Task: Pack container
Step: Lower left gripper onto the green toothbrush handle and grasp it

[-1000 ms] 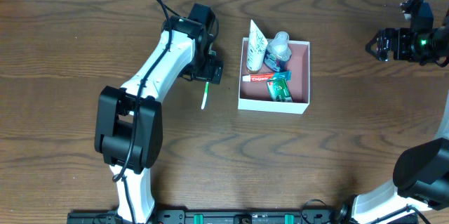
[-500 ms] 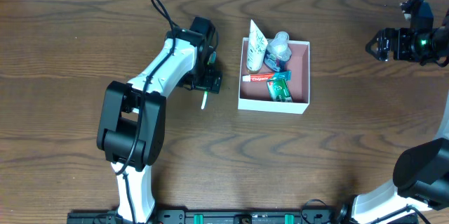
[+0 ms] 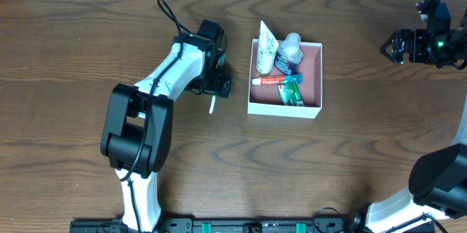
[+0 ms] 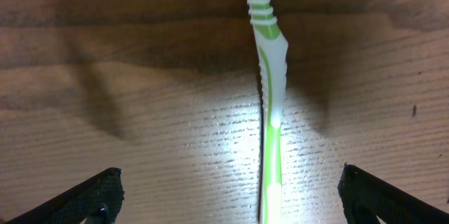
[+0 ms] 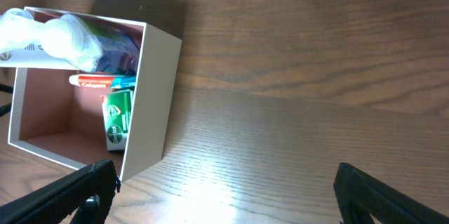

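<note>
The container (image 3: 310,110), a shallow white box with a pink inside, sits at the table's middle and shows in the right wrist view (image 5: 153,104). It holds a toothpaste tube (image 3: 274,81), a green packet (image 3: 291,94), a white tube (image 3: 265,47) and a small bottle (image 3: 290,50). A green and white toothbrush (image 3: 212,104) lies on the table left of it. My left gripper (image 3: 217,87) is open right over it; the toothbrush (image 4: 271,112) lies between the wide-open fingers. My right gripper (image 3: 395,46) is open and empty at the far right.
The wooden table (image 3: 350,160) carries nothing else. The left arm stretches from the front edge up to the toothbrush. The right arm's base (image 3: 438,182) stands at the front right corner.
My left gripper has moved down over the toothbrush, covering more of it. The right arm has not moved.
</note>
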Controlling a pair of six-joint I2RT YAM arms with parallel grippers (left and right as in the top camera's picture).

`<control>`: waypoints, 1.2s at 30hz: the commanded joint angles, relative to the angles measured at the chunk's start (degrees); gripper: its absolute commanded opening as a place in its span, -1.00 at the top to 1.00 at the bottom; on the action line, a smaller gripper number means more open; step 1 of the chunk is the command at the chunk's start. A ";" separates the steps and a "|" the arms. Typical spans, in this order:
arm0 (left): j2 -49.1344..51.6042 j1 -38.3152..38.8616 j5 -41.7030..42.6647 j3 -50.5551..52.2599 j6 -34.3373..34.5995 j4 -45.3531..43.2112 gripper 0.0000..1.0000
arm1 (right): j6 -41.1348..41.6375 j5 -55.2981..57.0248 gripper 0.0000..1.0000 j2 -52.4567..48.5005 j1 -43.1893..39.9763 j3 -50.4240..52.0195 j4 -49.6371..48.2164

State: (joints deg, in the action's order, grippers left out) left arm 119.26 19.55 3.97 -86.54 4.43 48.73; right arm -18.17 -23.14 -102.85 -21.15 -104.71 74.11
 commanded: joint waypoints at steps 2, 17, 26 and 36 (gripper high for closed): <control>0.68 -0.35 0.07 0.90 -0.59 -0.31 -0.96 | 0.59 -0.68 -0.98 0.07 0.44 -0.07 0.04; 0.68 -0.35 -0.35 1.01 -0.57 -0.26 -0.96 | 0.59 -0.66 -0.99 0.07 0.44 -0.07 0.04; 0.68 -0.35 -0.35 4.17 -0.55 -2.60 -0.96 | 0.59 -0.68 -0.98 0.07 0.44 -0.07 0.07; 0.68 -0.35 -0.31 5.22 -0.55 -4.59 -0.96 | 0.59 -0.68 -0.98 0.07 0.44 -0.07 0.07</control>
State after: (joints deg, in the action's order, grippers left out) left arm 119.26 19.55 3.92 -81.87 4.43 44.51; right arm -18.20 -23.14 -102.85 -21.15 -104.71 74.13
